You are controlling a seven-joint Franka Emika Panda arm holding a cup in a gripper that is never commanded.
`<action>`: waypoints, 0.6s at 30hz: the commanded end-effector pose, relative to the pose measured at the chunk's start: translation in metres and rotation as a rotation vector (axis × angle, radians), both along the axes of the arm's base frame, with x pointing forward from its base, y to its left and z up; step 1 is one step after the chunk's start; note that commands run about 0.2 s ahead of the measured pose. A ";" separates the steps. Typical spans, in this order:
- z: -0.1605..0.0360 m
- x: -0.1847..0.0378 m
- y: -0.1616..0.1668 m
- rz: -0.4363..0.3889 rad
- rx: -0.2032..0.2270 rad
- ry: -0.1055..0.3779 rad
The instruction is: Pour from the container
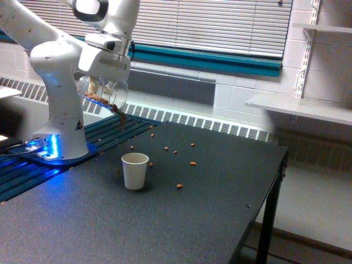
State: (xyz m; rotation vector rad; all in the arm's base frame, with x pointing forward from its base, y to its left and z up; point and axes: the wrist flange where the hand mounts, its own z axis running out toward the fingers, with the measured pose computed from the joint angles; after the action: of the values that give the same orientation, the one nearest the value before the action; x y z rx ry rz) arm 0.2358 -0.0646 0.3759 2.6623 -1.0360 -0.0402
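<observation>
Exterior view: gripper [102, 82] clamped on the jar [104, 92], held tilted above the table [181, 220], up and to the exterior view's left of the paper cup [135, 170]. Nuts [120, 114] spilling from jar's lower rim. Loose nuts [193, 163] scattered on tabletop beyond the cup.
</observation>
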 end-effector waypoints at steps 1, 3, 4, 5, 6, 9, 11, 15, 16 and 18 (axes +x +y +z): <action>-0.012 -0.004 -0.001 0.018 -0.009 0.042; -0.013 -0.003 -0.002 0.018 -0.008 0.041; -0.013 -0.002 -0.002 0.019 -0.008 0.042; -0.013 -0.002 -0.003 0.020 -0.008 0.043; -0.013 -0.001 -0.003 0.022 -0.008 0.044; -0.013 0.000 -0.004 0.025 -0.008 0.046; -0.014 0.001 -0.004 0.026 -0.010 0.048; -0.014 0.003 -0.005 0.033 -0.007 0.057; -0.013 0.003 -0.005 0.032 -0.006 0.059; -0.014 0.004 -0.005 0.032 -0.008 0.060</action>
State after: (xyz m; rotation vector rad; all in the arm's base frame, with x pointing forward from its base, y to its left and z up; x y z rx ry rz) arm 0.2412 -0.0726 0.3714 2.6516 -1.0214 -0.0801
